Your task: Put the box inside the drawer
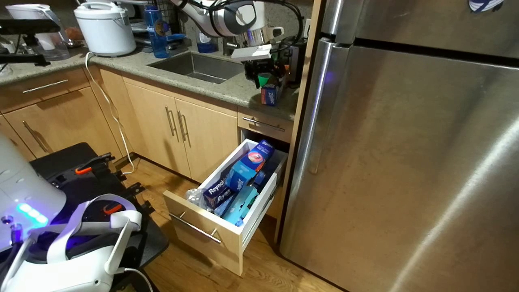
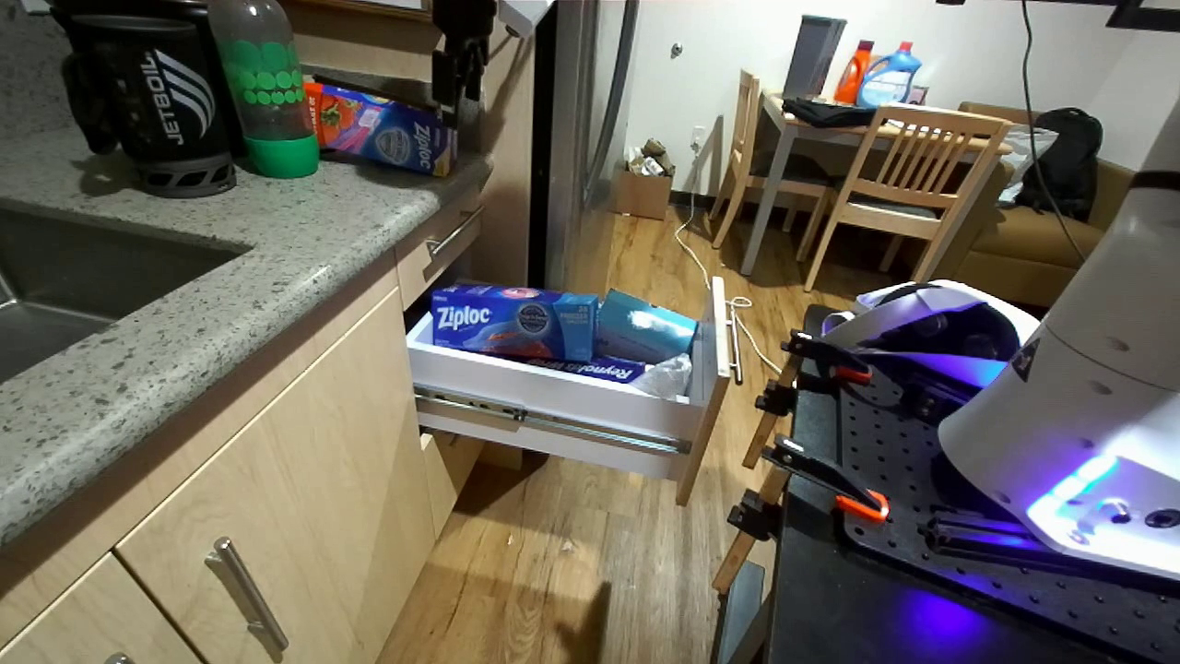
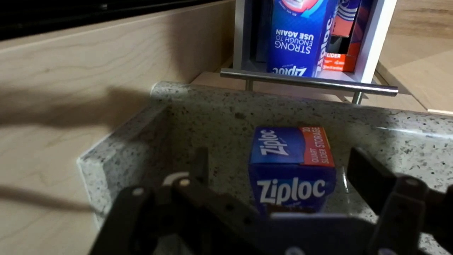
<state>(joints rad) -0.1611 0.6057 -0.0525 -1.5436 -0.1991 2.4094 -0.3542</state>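
Observation:
A blue and red Ziploc box (image 3: 293, 177) stands on the speckled counter in the wrist view. It also shows in both exterior views (image 1: 269, 95) (image 2: 378, 129), near the counter corner by the fridge. My gripper (image 3: 279, 164) is open, with a finger on either side of the box's near end and a gap on both sides. In both exterior views the gripper (image 1: 267, 81) (image 2: 461, 78) is at that end, pointing down; it hides part of the box. The drawer (image 1: 231, 247) is pulled out below the counter, with white sides (image 2: 590, 392). Its far-up interior (image 3: 378, 39) shows in the wrist view.
The drawer holds several packages, including a Ziploc box (image 1: 249, 162) and a Reynolds box (image 1: 217, 192). A shut upper drawer's bar handle (image 3: 308, 80) juts below the counter edge. A wood panel (image 3: 88, 71) and the fridge (image 1: 405, 142) bound one side. A bottle (image 2: 277, 101) and Jetboil pot (image 2: 157, 111) stand nearby.

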